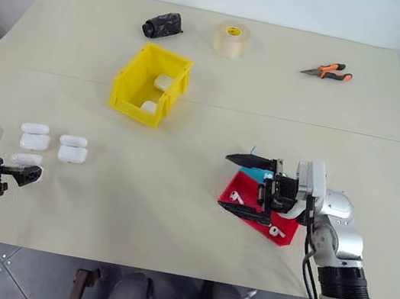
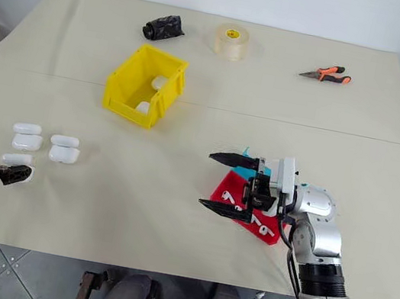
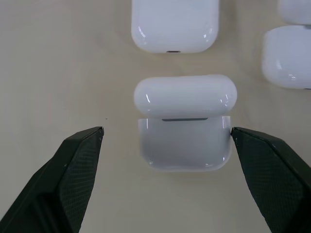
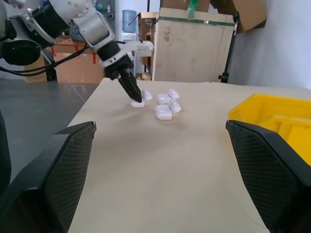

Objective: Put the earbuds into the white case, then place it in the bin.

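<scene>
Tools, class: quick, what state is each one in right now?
Left tool: open, straddling a white case, not gripping.
Right tool: open, empty, above the red tray.

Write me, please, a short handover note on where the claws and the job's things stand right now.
Left claw: open, fingers on either side of an open white case at the table's left edge; not closed on it.
Right claw: open, holding nothing, pointing sideways over the red tray.
Earbuds: at least three lie on the red tray.
Two more open white cases lie beside the one being approached.
Yellow bin: already holds two white cases.
Done: two cases binned.
Left: grip this case, load the earbuds, put it in the bin; the other cases remain.
</scene>
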`<state>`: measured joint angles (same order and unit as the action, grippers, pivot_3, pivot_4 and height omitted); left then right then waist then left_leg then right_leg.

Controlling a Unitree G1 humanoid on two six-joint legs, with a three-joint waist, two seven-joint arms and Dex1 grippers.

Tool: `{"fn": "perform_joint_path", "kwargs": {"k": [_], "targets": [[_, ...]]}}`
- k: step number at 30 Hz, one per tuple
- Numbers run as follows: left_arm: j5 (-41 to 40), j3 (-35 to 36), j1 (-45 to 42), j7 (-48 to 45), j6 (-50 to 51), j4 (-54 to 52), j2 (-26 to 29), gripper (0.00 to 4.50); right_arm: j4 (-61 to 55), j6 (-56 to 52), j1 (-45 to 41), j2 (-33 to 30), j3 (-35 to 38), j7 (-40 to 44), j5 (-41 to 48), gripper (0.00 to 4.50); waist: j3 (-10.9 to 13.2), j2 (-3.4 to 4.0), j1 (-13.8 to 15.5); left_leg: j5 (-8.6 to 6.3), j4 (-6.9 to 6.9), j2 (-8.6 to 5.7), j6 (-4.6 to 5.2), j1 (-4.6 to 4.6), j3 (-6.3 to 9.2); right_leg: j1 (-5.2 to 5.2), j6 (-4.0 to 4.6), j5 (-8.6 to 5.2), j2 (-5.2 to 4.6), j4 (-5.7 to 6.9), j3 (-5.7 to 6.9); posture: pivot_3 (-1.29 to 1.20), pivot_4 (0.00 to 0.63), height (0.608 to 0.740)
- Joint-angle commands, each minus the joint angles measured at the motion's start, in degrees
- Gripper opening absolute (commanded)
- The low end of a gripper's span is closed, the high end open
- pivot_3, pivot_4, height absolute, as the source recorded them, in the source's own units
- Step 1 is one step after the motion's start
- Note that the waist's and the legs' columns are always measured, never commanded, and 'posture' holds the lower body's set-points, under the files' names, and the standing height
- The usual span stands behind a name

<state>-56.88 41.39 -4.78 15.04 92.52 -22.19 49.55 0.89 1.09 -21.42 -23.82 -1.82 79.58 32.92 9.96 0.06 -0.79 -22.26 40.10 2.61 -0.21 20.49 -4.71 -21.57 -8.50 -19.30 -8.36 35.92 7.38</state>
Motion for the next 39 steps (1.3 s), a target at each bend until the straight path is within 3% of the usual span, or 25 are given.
{"fn": "perform_joint_path", "kwargs": {"k": [1,10,15,22,25,29,34,39], "targets": [[-3.5,-0.7,-2.1,4.4,0.0,1.7,-0.8,4.47,-2.6,0.3,0.7,0.0,0.8,-0.6,1.0,4.50,0.0,0.00,0.0,0.00,0.00,0.00,-0.01,0.00,-0.01,0.00,0.00,0.00,0.00,0.00,-0.02,0.00,0.150,0.740],[-9.8,0.9,-1.8,14.4,0.0,3.3,-3.1,4.47,-2.4,2.3,1.9,1.1,0.4,-1.4,0.1,4.50,0.0,0.00,-0.4,0.02,0.00,0.00,-0.03,-0.11,-0.08,0.02,0.00,0.00,0.00,0.05,-0.13,0.00,0.150,0.740],[-13.8,2.7,-1.3,21.0,0.0,2.8,-7.6,4.47,-1.8,3.4,2.8,1.6,0.3,-1.5,-0.1,4.50,0.0,0.01,-0.7,0.02,-0.01,0.00,-0.04,-0.21,-0.14,0.07,0.00,0.00,0.00,0.06,-0.22,0.00,0.150,0.740],[-16.3,2.8,-0.3,24.6,0.0,3.7,-6.6,4.47,-1.7,4.5,3.6,2.5,0.0,-1.7,-0.2,4.50,0.0,0.02,-0.7,0.02,-0.03,0.00,-0.04,-0.29,-0.26,0.09,0.00,0.00,0.00,0.07,-0.32,0.00,0.150,0.740],[-16.4,2.8,-0.4,25.0,0.0,4.1,-6.6,3.90,-2.0,4.7,3.8,2.6,-0.1,-2.0,-0.2,4.50,0.0,0.02,-0.8,0.03,-0.04,0.00,-0.04,-0.30,-0.30,0.08,0.00,0.00,0.01,0.06,-0.33,0.00,0.150,0.740],[-15.8,3.3,0.2,25.0,0.0,3.7,-7.3,2.82,-2.2,4.6,3.9,2.7,0.0,-2.8,-0.4,4.50,0.0,0.03,-0.8,0.03,-0.08,0.01,-0.05,-0.34,-0.38,0.06,0.00,0.00,0.03,0.06,-0.39,0.00,0.150,0.740],[-16.3,5.4,2.7,23.7,0.0,1.3,-7.8,2.82,-1.8,4.5,3.7,2.5,0.1,-3.1,-0.5,4.50,0.0,0.04,-1.0,0.04,-0.11,0.02,-0.07,-0.37,-0.45,0.02,0.00,0.00,0.06,0.06,-0.49,0.00,0.150,0.740],[-20.4,12.7,11.7,7.0,-9.8,-11.0,-7.9,2.82,-0.2,4.7,3.8,1.9,0.6,-2.9,-1.0,4.50,0.0,-0.03,-1.2,0.03,-0.17,0.05,-0.08,-0.33,-0.55,-0.08,0.00,0.00,0.10,0.00,-0.58,0.00,0.150,0.740]]}}
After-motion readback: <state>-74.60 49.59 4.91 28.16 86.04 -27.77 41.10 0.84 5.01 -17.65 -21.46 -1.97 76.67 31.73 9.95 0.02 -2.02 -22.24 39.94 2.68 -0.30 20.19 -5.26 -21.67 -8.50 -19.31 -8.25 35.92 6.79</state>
